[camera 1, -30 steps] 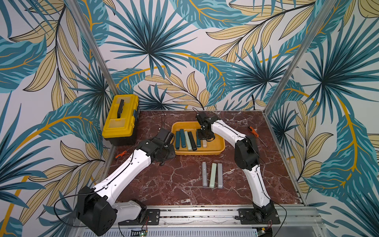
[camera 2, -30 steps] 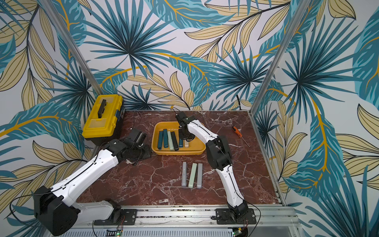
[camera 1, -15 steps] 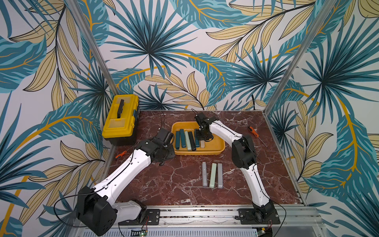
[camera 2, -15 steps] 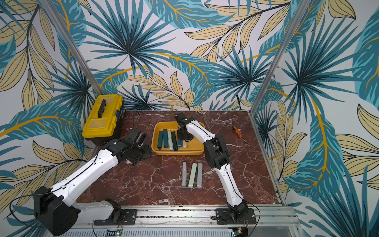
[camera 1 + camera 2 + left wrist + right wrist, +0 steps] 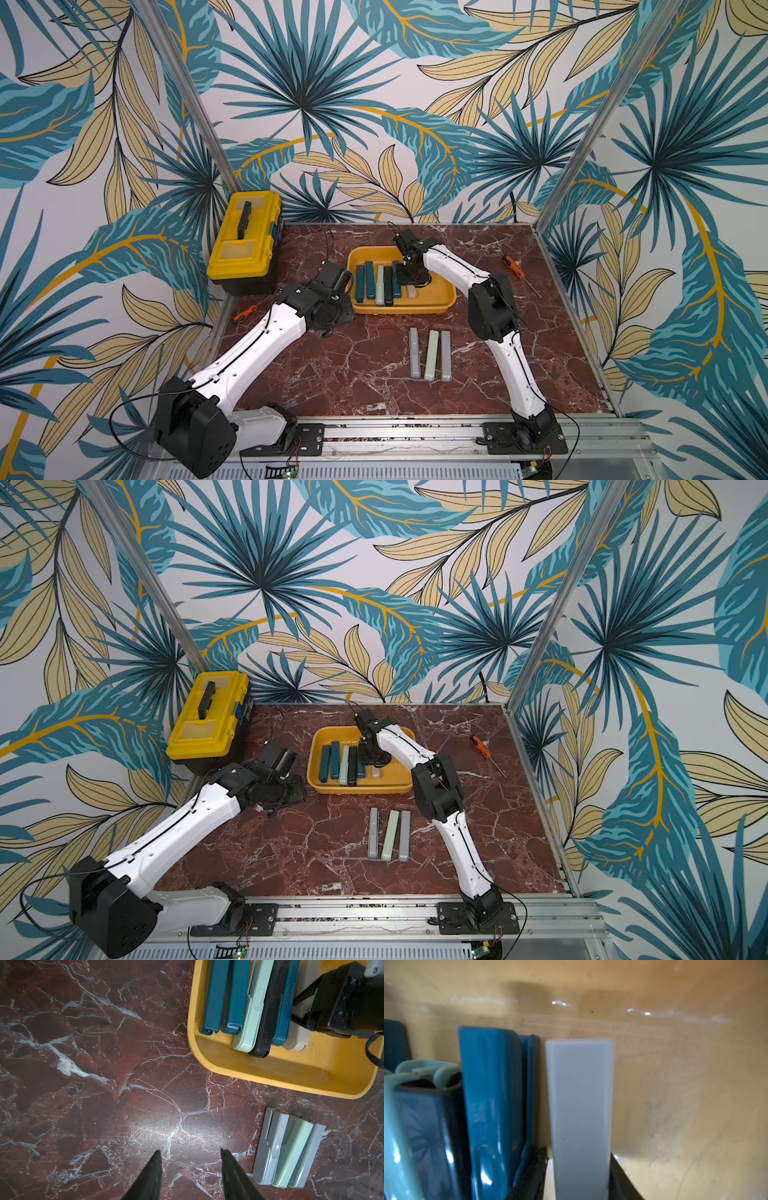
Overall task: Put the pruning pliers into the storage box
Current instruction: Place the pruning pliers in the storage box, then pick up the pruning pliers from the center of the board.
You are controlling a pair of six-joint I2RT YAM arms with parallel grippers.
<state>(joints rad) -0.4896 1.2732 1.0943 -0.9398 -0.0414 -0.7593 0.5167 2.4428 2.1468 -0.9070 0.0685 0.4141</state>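
The yellow-orange storage box [image 5: 436, 293] [image 5: 395, 780] sits at the table's back middle. It holds several pruning pliers [image 5: 376, 282] side by side: teal, mint and black. A beige one [image 5: 297, 1041] [image 5: 579, 1105] lies at the right end of the row, beside a teal piece. My right gripper [image 5: 578, 1153] [image 5: 409, 275] is down in the box, astride this beige piece, open, with a thin gap on one side. Three more pliers [image 5: 430, 359] [image 5: 291, 1147], two grey and one mint, lie on the marble in front. My left gripper [image 5: 190, 1151] hangs open and empty over bare marble beside them.
A yellow lidded toolbox [image 5: 245, 249] stands at the back left. An orange-handled screwdriver [image 5: 513, 268] lies right of the box, and a small orange tool [image 5: 245, 312] lies at the left edge. Patterned walls close in the back and both sides.
My right gripper has shifted slightly left and lower inside the box with the beige piece, and its jaws have eased apart. The left arm has not moved.
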